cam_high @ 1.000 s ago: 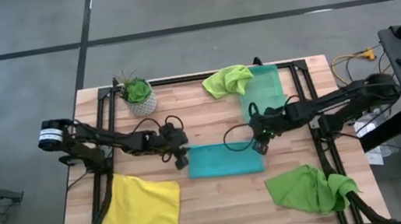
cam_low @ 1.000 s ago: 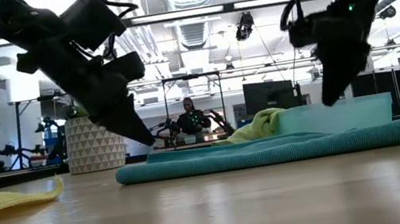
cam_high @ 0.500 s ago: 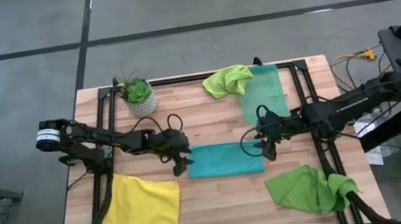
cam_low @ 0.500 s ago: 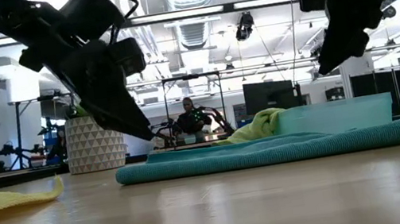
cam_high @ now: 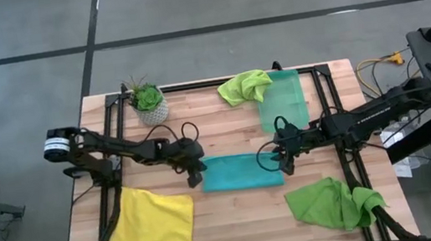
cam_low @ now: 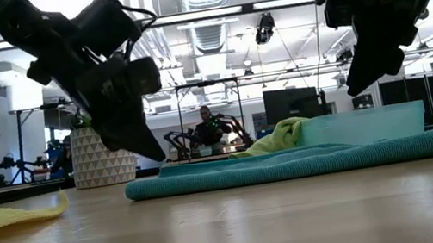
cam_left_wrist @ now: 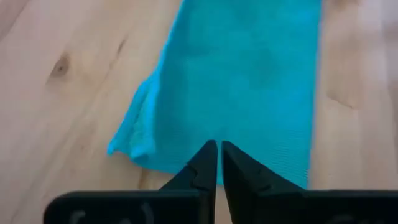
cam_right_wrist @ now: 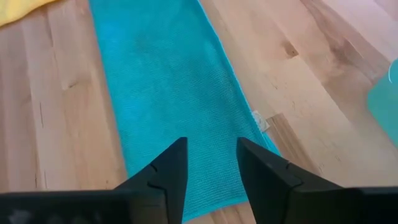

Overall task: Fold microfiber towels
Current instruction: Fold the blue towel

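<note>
The teal towel [cam_high: 241,171] lies folded into a flat band in the middle of the table, its thick fold showing in the low view [cam_low: 289,165]. My left gripper [cam_high: 195,177] hangs shut just above the towel's left end [cam_left_wrist: 143,137], with nothing between its fingers [cam_left_wrist: 217,152]. My right gripper [cam_high: 285,160] hovers open over the towel's right end [cam_right_wrist: 186,106], well above it in the low view [cam_low: 358,81]. A yellow towel [cam_high: 153,231] lies spread at the near left. One lime towel [cam_high: 335,202] lies crumpled at the near right, another [cam_high: 246,86] at the far side.
A translucent green bin [cam_high: 282,101] sits behind the teal towel, next to the far lime towel. A potted plant [cam_high: 148,101] stands at the far left. Bare wood [cam_high: 239,227] lies between the yellow and the near lime towels. A person sits in the room beyond the table.
My right gripper has risen from just over the teal towel's right end and drawn a little toward the table's near edge. My left gripper has stayed over the left end, turning slightly. The towel has lain still.
</note>
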Controlling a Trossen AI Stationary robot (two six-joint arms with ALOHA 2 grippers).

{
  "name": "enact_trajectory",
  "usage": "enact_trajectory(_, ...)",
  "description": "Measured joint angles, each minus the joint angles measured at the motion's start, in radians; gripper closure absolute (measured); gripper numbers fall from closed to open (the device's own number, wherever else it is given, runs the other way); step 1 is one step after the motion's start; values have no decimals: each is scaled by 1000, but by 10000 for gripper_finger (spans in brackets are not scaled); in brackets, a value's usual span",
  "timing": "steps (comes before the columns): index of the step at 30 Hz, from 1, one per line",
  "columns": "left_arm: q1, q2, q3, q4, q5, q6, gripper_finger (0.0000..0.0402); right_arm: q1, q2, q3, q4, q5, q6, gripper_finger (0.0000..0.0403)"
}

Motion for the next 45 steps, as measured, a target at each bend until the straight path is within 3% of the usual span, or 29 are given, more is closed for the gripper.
enact_trajectory(13,13,31,0,-1,-202,-174,401,0,-1,0,-4,-11,7,274)
enact_trajectory(23,-23,-53,0,-7,-213,-230,401,0,-1,0,-3,-36,28,278)
enact_trajectory(30,-145,-138,0,0,-172,-160,402,28,-1,-14,93,-61,22,280)
enact_trajectory(34,-201,-137,-1,4,-185,-390,402,65,2,-40,230,-57,18,277)
enact_trajectory(39,-214,-136,-31,-12,-290,-733,402,72,49,-51,394,-51,72,284)
enact_trajectory(45,-209,-98,-37,-12,-271,-861,402,72,148,-27,499,-52,123,298)
